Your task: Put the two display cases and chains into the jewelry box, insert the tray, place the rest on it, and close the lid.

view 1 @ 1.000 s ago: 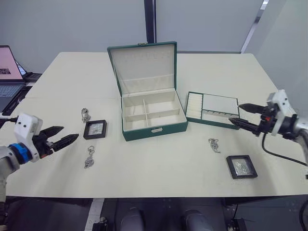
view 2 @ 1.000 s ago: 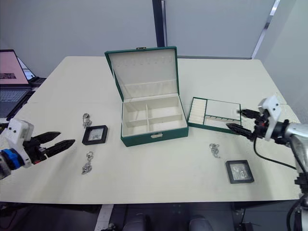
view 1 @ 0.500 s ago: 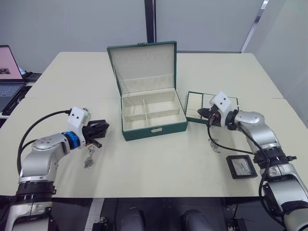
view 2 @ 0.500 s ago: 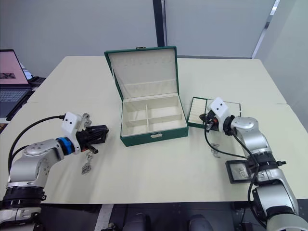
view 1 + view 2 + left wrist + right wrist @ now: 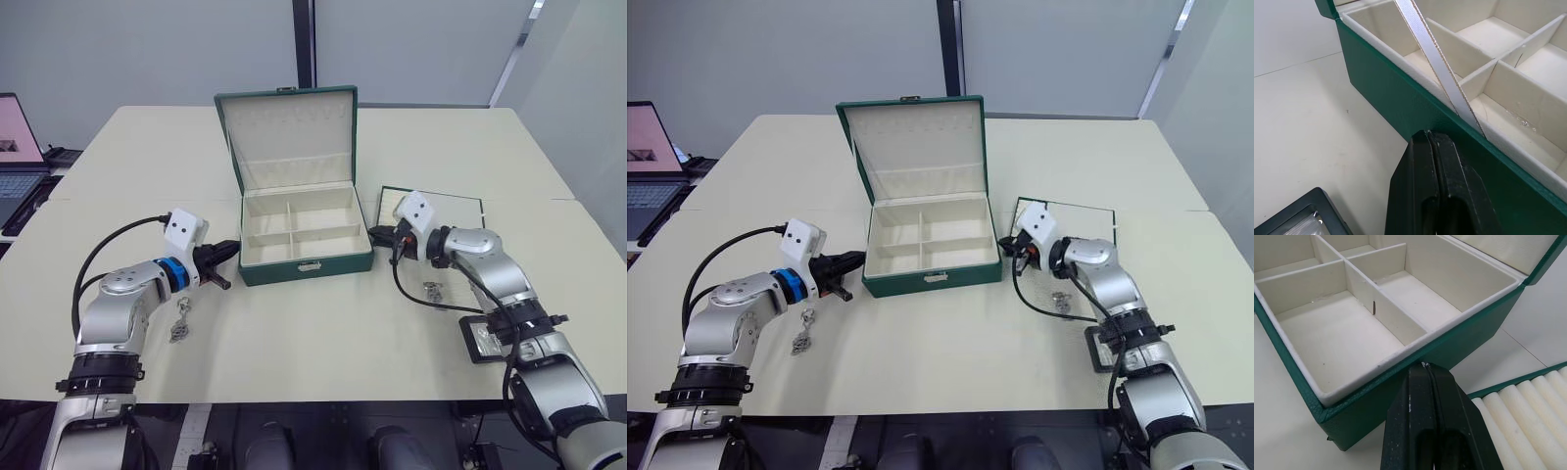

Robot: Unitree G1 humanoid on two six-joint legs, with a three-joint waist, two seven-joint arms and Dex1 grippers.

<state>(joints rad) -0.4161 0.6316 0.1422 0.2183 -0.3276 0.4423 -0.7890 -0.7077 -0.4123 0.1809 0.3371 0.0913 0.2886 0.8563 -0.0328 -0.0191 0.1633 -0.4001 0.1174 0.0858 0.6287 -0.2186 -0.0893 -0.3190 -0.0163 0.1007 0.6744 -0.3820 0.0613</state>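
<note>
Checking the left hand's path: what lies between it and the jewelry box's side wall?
Nothing. In the left wrist view, the left hand meets the jewelry box wall, no gap discernible.

The left arm covers most of one display case (image 5: 1293,220); the right arm overlaps the other display case (image 5: 482,338) and the tray (image 5: 446,208).

We see a plain office or lab room. There is a big pale table (image 5: 411,343), bare grey walls (image 5: 147,49) and a laptop (image 5: 18,157) at the side.
</note>
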